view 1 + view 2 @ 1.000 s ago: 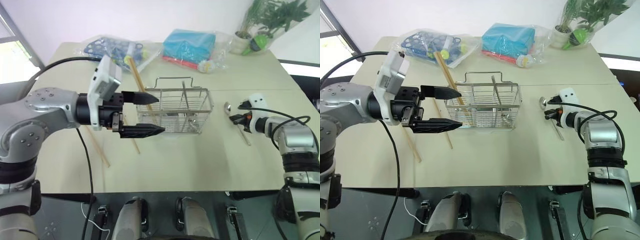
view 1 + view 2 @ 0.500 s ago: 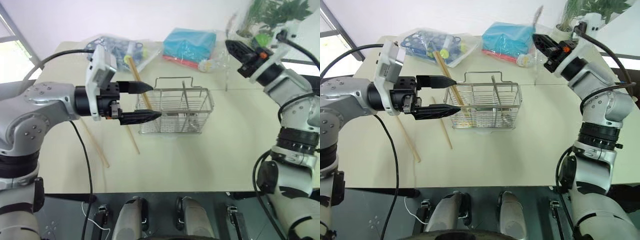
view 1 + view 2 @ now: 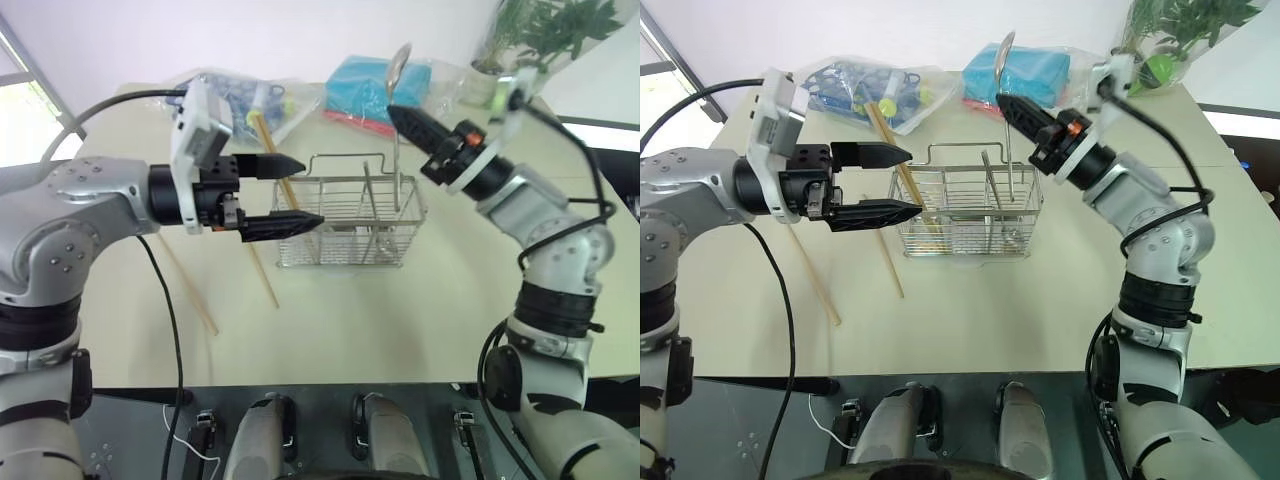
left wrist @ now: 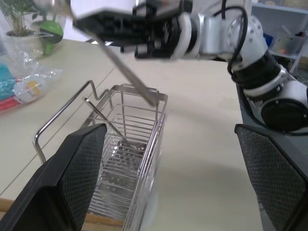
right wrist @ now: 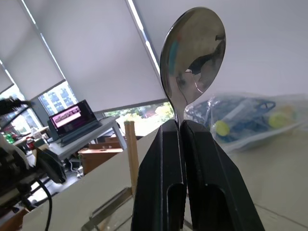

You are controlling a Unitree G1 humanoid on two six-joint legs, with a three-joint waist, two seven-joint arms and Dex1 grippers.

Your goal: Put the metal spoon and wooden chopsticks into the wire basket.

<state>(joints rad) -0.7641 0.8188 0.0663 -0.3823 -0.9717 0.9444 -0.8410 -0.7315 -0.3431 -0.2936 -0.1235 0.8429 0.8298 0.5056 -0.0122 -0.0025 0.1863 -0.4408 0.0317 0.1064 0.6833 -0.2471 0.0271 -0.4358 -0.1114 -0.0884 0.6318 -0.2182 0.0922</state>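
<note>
Hanging handle-down over the wire basket (image 3: 352, 222) at the centre of the head views, the metal spoon (image 3: 1007, 48) sits pinched in the right gripper (image 3: 1012, 108), whose two fingers are clamped tight on its neck, bowl uppermost. Its handle tip appears to reach the basket's right end, so the spoon looks one release short of delivery. Two of the wooden chopsticks (image 3: 272, 160) lean in the basket's left end, their tops pointing toward the upper left of the frame. Two more (image 3: 262, 277) (image 3: 190, 290) lie flat on the table (image 3: 400, 320) at lower left of the basket, seemingly still to be collected. At centre left the left gripper (image 3: 292, 190) hovers beside the basket with jaws spread wide and nothing between them.

From the left wrist view the basket's interior shows, with a thin utensil already resting inside and the spoon's handle slanting to its rim. Looking along the fingers, the right wrist view gives the tight pinch just below the shiny bowl (image 5: 193, 50), a detail too small in the head views.
</note>
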